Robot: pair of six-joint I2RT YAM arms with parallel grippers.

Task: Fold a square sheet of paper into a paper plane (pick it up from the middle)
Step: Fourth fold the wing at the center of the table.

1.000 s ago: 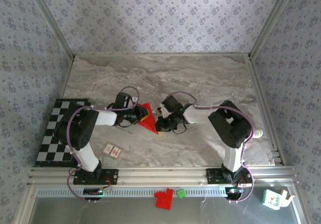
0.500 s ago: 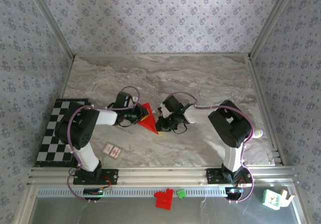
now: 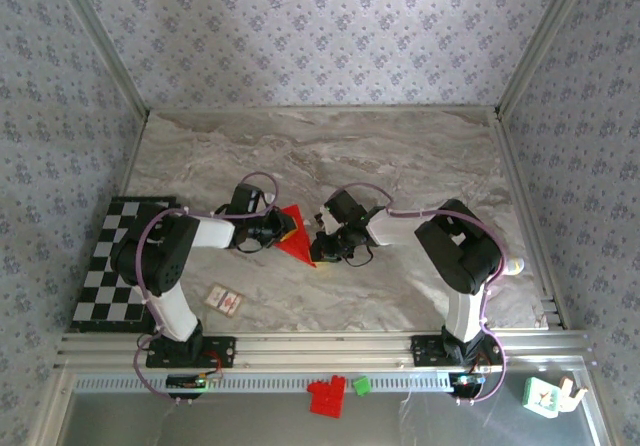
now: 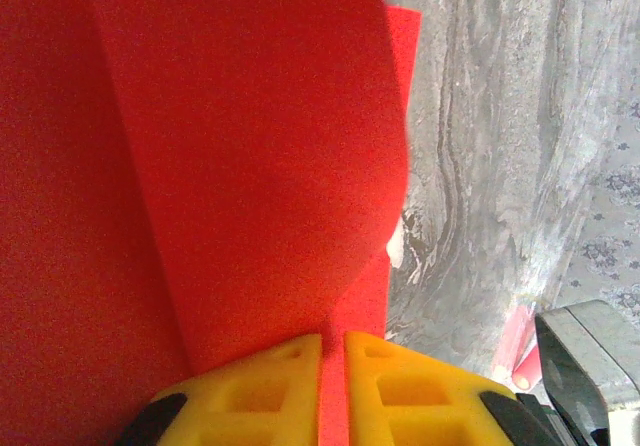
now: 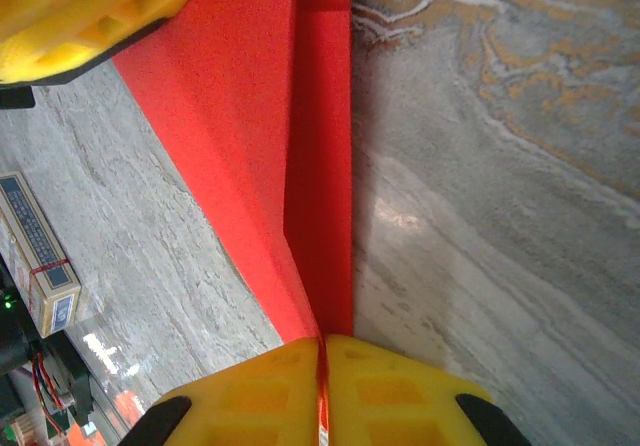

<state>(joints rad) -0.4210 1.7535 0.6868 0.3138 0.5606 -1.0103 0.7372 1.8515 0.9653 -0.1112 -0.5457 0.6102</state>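
Observation:
The square sheet of paper (image 3: 294, 232), bright red and creased into a pointed triangular shape, is held just above the marble table between both arms. My left gripper (image 3: 282, 228) is slightly open at its left part. In the left wrist view the red paper (image 4: 220, 166) runs down into the narrow slit of the left gripper (image 4: 333, 344). My right gripper (image 3: 319, 247) pinches the paper's lower right tip. In the right wrist view a long fold of the paper (image 5: 300, 146) ends between the touching yellow fingers of the right gripper (image 5: 322, 344). The left gripper's yellow finger (image 5: 90, 6) shows at top left.
A small white card (image 3: 224, 300) lies on the table near the left arm's base, and a checkered mat (image 3: 112, 266) lies at the left edge. A red toy-brick block (image 3: 326, 397) and a green piece (image 3: 361, 386) sit beyond the front rail. Walls close in three sides.

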